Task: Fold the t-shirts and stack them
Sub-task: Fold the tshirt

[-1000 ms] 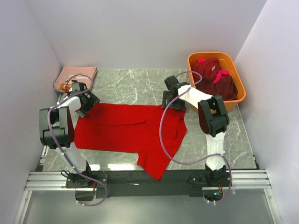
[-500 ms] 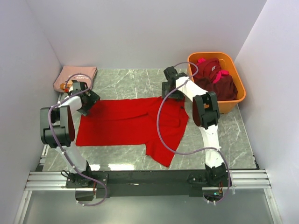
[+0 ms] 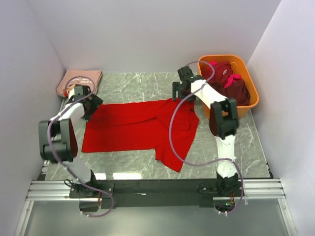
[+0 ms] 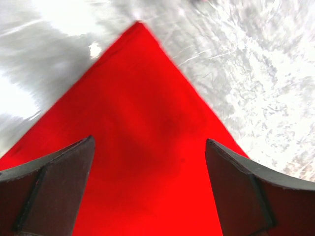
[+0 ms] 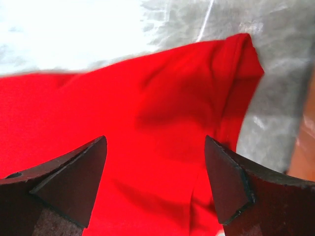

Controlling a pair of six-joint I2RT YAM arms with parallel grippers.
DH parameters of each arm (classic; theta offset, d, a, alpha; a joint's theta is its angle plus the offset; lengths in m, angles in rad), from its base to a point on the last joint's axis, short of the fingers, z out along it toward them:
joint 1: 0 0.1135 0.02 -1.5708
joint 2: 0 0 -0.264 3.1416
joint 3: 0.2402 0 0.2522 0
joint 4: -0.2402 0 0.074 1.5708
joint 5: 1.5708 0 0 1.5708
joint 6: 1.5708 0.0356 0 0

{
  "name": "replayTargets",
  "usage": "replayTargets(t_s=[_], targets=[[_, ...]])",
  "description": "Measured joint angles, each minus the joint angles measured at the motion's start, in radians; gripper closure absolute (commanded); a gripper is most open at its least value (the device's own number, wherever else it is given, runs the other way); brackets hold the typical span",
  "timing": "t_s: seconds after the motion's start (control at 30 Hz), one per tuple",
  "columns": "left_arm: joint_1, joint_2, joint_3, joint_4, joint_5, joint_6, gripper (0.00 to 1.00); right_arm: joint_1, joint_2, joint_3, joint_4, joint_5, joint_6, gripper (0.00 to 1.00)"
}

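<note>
A plain bright red t-shirt (image 3: 133,130) lies folded in half lengthwise on the marble table, one sleeve pointing toward the near edge. My left gripper (image 3: 93,104) hovers over the shirt's far left corner; in the left wrist view that gripper (image 4: 149,140) is open, with red cloth (image 4: 142,108) below the gap and nothing between the fingers. My right gripper (image 3: 178,96) is over the far right corner. Seen from its wrist, the right gripper (image 5: 155,138) is open above the red cloth (image 5: 162,98). Dark maroon t-shirts (image 3: 229,86) fill the tub. A dusty-pink t-shirt (image 3: 78,81) lies folded at the back left.
The orange plastic tub (image 3: 221,57) stands at the back right, close to the right arm's forearm. White walls close in the table on the left, back and right. Bare marble (image 3: 142,86) shows behind the red shirt.
The red shirt has slid toward the back of the table and lies flatter, its near sleeve drawn in from the front edge. The right gripper has moved back; the left one slightly back.
</note>
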Motion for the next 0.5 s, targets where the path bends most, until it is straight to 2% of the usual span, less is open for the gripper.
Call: replayTargets(t_s=[0.2, 0.3, 0.4, 0.5], targets=[[0.008, -0.267, -0.122, -0.114, -0.148, -0.111, 0.01, 0.035, -0.349, -0.262, 0.15, -0.044, 0.013, 0.13], [0.049, -0.388, -0.204, -0.19, -0.22, -0.193, 0.01, 0.071, -0.516, -0.4, 0.24, -0.067, 0.043, 0.13], [0.122, -0.488, -0.314, -0.267, -0.262, -0.254, 0.01, 0.097, -0.608, -0.523, 0.306, -0.103, 0.075, 0.13], [0.178, -0.565, -0.41, -0.325, -0.285, -0.292, 0.02, 0.095, -0.629, -0.634, 0.336, -0.133, 0.101, 0.13]])
